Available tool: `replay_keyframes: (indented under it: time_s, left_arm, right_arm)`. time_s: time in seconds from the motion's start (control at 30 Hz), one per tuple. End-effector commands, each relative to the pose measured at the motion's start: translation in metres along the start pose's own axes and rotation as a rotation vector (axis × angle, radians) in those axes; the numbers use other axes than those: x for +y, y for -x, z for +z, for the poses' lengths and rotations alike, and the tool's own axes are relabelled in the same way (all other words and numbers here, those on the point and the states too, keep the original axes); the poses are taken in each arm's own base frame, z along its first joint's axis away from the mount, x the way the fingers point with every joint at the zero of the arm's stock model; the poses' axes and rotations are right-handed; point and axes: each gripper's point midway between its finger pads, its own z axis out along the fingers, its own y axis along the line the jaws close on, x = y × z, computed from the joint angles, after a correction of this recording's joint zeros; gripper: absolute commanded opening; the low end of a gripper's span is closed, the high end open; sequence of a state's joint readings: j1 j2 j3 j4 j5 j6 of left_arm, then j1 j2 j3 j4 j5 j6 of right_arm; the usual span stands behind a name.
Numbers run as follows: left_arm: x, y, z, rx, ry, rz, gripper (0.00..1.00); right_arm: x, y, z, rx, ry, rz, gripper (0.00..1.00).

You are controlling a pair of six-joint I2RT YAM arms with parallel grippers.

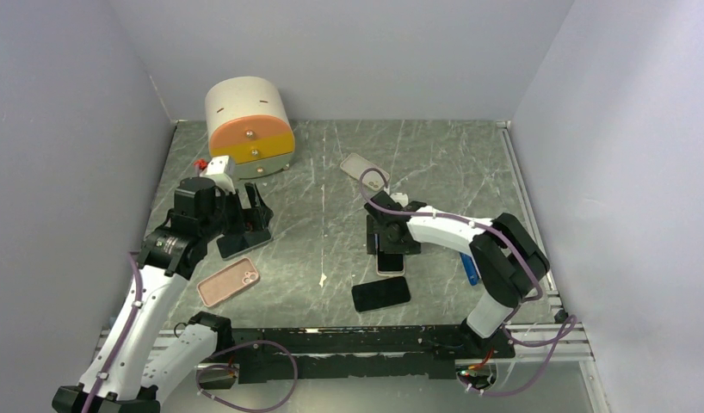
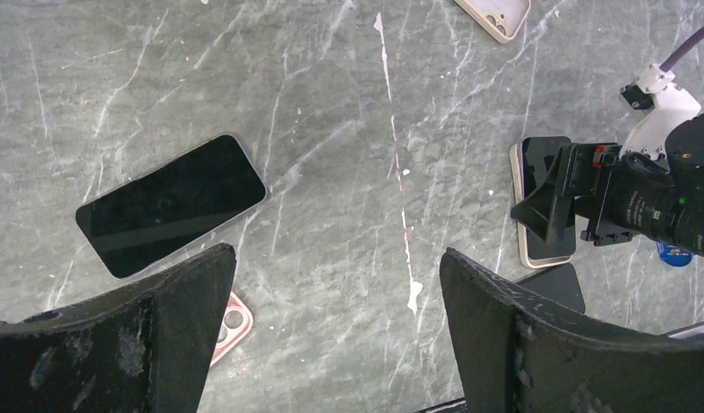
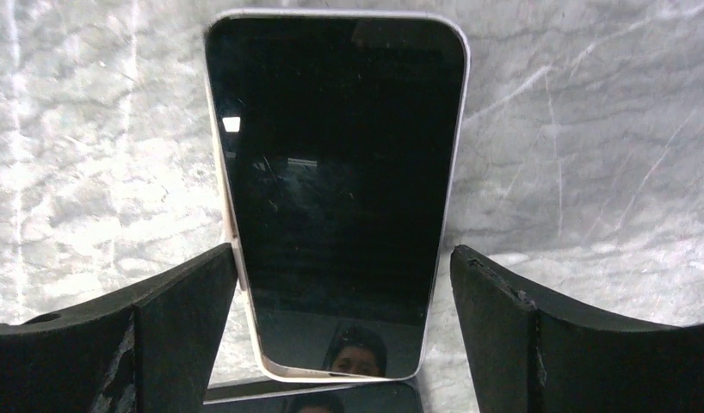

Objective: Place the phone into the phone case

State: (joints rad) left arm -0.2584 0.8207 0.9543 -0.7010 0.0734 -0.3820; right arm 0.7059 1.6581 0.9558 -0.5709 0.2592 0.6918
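A black-screened phone (image 3: 336, 189) with a pale cream rim lies flat on the marble table. My right gripper (image 3: 344, 254) hangs open over its near end, one finger on each side and only the left one touching it; from above the gripper (image 1: 387, 234) covers most of that phone (image 1: 390, 262). A second black phone (image 1: 380, 293) lies just in front. A third phone (image 2: 170, 205) lies screen up below my open, empty left gripper (image 2: 336, 258). A pink phone case (image 1: 228, 282) lies at front left, and a beige phone case (image 1: 364, 170) further back.
A round cream and orange drawer unit (image 1: 250, 126) stands at the back left. A small blue object (image 1: 471, 271) lies by the right arm. Grey walls enclose the table (image 1: 435, 155) on three sides.
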Motion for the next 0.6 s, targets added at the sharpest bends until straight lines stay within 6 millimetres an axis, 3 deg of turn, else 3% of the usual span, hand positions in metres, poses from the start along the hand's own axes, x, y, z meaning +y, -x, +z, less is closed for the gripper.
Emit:
replay_keyframes:
  time_s: [0.0,0.27,0.57]
  left_arm:
    - [-0.006,0.011,0.0,-0.024,-0.013,-0.041,0.93]
    - [-0.017,-0.021,0.016,0.107,-0.061,-0.21,0.92]
    - [-0.025,-0.05,0.039,0.217,-0.109,-0.33,0.87]
  right_arm:
    - [0.008,0.008,0.007,-0.029,0.02,-0.012,0.93]
    - [0.024,0.009,0.01,-0.058,0.045,-0.067,0.74]
    - [0.077,0.018,-0.001,-0.148,0.172,-0.129,0.61]
